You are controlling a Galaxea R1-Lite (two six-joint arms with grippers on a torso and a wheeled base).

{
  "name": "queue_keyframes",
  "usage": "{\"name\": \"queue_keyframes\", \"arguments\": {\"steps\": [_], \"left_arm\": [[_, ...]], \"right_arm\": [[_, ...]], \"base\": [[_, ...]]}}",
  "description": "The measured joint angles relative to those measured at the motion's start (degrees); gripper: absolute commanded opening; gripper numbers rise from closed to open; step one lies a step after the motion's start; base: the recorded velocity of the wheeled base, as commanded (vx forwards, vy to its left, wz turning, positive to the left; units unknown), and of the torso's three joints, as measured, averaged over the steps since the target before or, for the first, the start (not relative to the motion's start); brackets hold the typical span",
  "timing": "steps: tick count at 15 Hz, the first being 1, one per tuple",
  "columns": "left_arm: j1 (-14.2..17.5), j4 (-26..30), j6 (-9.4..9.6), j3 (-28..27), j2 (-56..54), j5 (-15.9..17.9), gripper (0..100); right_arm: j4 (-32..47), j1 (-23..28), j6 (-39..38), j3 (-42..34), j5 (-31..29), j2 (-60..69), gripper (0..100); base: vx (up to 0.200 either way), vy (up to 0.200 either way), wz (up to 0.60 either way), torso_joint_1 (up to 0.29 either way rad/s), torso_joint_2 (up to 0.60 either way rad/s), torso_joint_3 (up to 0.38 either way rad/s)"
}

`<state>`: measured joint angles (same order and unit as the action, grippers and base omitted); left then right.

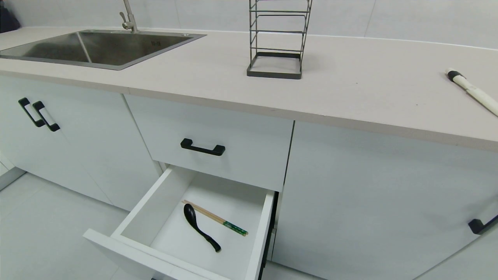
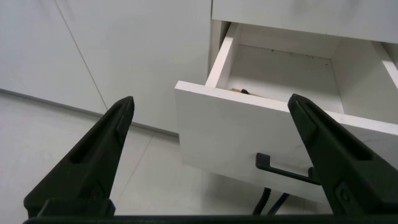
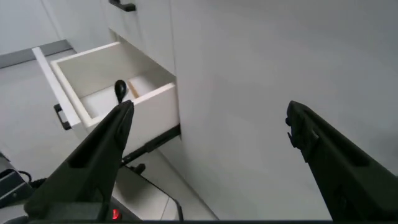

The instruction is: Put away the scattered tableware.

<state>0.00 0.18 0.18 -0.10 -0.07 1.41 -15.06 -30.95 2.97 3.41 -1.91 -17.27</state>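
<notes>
Both jaws wide apart near drawer [image 2: 217, 134].

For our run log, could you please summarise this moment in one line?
drawer: open | spoon, chopsticks: in drawer | white-handled utensil: on counter | left gripper: open | right gripper: open
</notes>
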Motion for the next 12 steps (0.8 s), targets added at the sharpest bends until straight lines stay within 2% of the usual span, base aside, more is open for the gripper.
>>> {"name": "queue_keyframes", "arguments": {"steps": [3,6,12], "left_arm": [[0.00,0.00,0.00,0.00,0.00,0.00,100],[0.00,0.00,0.04,0.00,0.00,0.00,100],[0.00,-0.02,-0.13,0.00,0.00,0.24,100]], "right_arm": [[3.34,11.47,-0.41,-0.44,4.07,6.86,100],[4.02,20.50,-0.82,-0.02,6.49,10.19,100],[5.71,30.27,-3.00,-2.27,6.73,14.93,100]], "base": [[0.000,0.000,0.00,0.000,0.00,0.000],[0.000,0.000,0.00,0.000,0.00,0.000],[0.000,0.000,0.00,0.000,0.00,0.000]]}}
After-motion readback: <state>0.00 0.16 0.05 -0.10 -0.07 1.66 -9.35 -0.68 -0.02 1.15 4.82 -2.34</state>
